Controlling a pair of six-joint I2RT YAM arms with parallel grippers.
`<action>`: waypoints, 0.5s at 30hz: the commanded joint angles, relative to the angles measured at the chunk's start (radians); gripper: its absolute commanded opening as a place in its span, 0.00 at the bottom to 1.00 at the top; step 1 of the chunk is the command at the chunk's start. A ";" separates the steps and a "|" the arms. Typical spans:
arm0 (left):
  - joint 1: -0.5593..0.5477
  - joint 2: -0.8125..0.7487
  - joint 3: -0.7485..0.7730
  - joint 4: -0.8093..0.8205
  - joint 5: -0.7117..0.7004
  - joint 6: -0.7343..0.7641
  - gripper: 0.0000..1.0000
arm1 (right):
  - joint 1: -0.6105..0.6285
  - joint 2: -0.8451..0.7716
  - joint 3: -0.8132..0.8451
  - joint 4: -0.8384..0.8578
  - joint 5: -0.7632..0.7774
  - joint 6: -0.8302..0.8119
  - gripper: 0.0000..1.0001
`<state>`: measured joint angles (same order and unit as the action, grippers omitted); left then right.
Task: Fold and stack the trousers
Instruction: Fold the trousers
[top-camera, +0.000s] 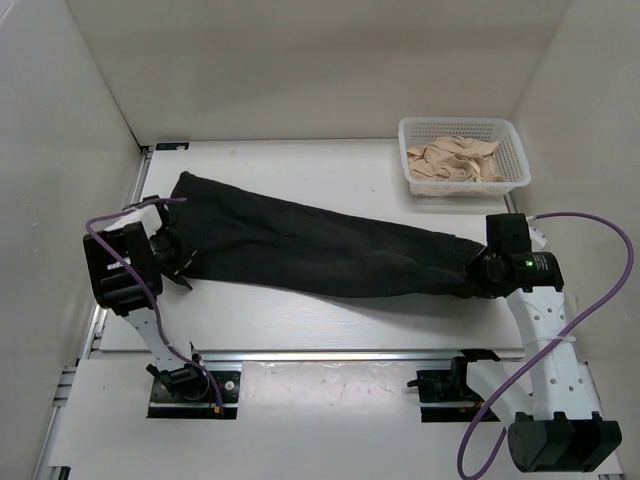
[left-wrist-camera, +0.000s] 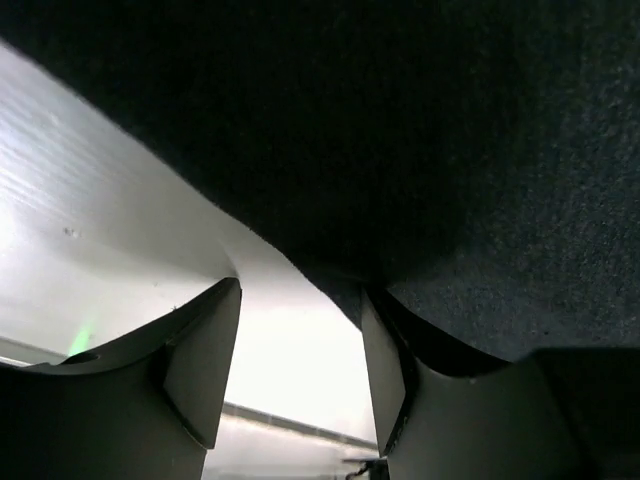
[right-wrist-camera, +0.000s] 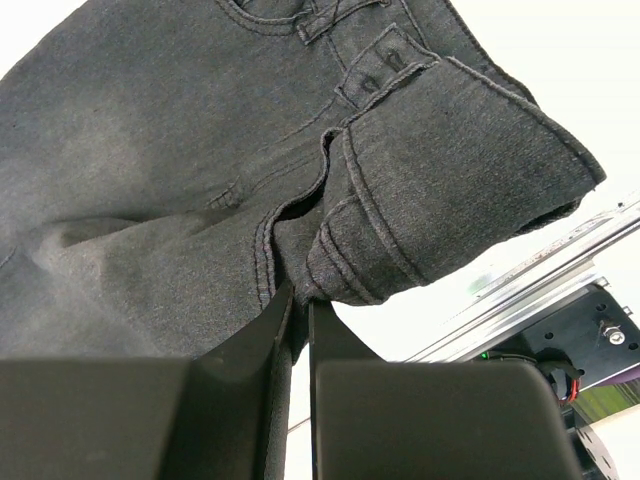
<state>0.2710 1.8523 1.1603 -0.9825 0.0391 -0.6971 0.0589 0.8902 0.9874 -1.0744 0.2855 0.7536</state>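
The trousers (top-camera: 320, 250) lie stretched diagonally across the table (top-camera: 300, 315), legs apparently laid one on the other. No crosswise fold is made, and stacking remains. The top view alone shows the full layout and a basket (top-camera: 462, 188) of beige cloth. The wrist views show the jaws: the right gripper (right-wrist-camera: 300, 298) pinches the waistband fold; the left gripper (left-wrist-camera: 300, 300) stands spread at the fabric edge, holding nothing.

Left hand (left-wrist-camera: 300, 295) stands spread, right hand (right-wrist-camera: 301, 300) pinched nearly closed.
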 joint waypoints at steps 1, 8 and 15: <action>0.000 -0.002 0.054 0.065 -0.007 -0.015 0.63 | -0.002 -0.005 0.045 0.016 0.017 -0.007 0.07; 0.000 0.122 0.177 0.065 -0.044 -0.025 0.21 | -0.002 0.013 0.036 0.045 0.027 -0.007 0.07; 0.019 0.049 0.260 0.024 -0.057 -0.025 0.10 | -0.002 0.003 0.045 0.036 0.047 -0.026 0.07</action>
<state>0.2722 1.9751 1.3575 -0.9730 0.0395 -0.7162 0.0589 0.9070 0.9874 -1.0660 0.2897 0.7502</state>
